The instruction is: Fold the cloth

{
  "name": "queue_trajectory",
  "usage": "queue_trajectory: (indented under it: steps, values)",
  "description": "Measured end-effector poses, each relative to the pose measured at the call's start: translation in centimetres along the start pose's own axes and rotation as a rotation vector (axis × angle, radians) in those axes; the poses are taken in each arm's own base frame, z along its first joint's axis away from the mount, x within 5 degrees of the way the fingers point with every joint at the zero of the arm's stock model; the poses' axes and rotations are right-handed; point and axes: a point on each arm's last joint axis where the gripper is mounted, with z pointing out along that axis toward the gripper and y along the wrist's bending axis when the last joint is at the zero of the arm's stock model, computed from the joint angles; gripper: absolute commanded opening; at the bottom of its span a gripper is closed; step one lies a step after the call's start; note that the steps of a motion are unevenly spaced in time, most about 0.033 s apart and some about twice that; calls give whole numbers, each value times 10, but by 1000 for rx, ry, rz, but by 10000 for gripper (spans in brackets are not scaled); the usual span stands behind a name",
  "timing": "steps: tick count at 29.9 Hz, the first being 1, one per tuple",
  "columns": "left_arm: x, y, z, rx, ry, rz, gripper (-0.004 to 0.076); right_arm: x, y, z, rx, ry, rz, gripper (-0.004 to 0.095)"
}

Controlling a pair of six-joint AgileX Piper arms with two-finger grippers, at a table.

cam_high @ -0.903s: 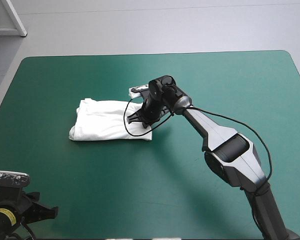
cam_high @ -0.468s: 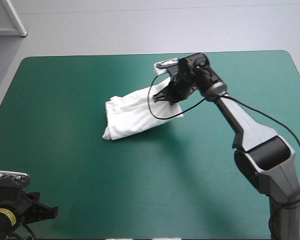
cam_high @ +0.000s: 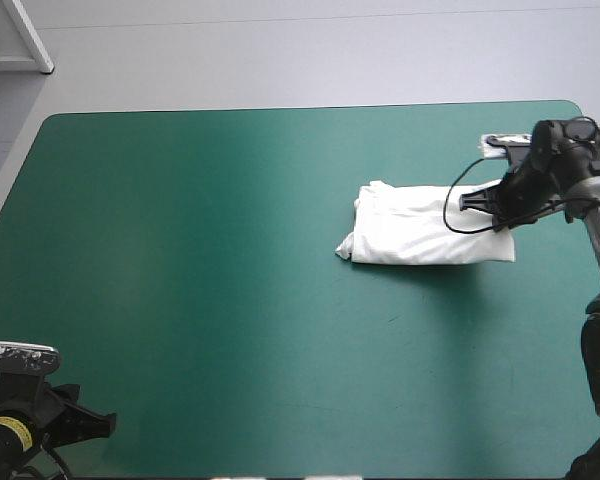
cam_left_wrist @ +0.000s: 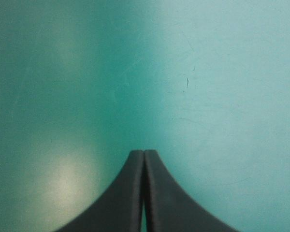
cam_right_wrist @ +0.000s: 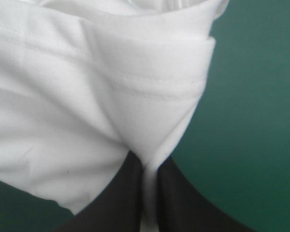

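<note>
T-shirt, white, short-sleeved, folded into a flat bundle (cam_high: 420,238), is held up over the teal-green table cover (cam_high: 210,280) near its right edge. My right gripper (cam_right_wrist: 146,163) pinches one corner; my left gripper (cam_left_wrist: 144,154) is closed, empty. A pull by that corner could peel layers open.

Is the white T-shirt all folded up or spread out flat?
Folded. The T-shirt is a small layered bundle held above the teal-green cover, and the right gripper pinches its stacked edges.
</note>
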Motion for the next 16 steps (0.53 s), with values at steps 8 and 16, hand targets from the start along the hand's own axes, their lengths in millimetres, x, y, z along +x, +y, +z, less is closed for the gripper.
queue_trajectory:
  steps: [8, 16]
  values:
    - [0, 0, 0, 0, 0, 0, -10, 12, -32, 15, -22, 33, 68, 127]
    - [0, 0, 0, 0, 0, 0, -10, 12, -31, 15, -41, 31, 101, 863]
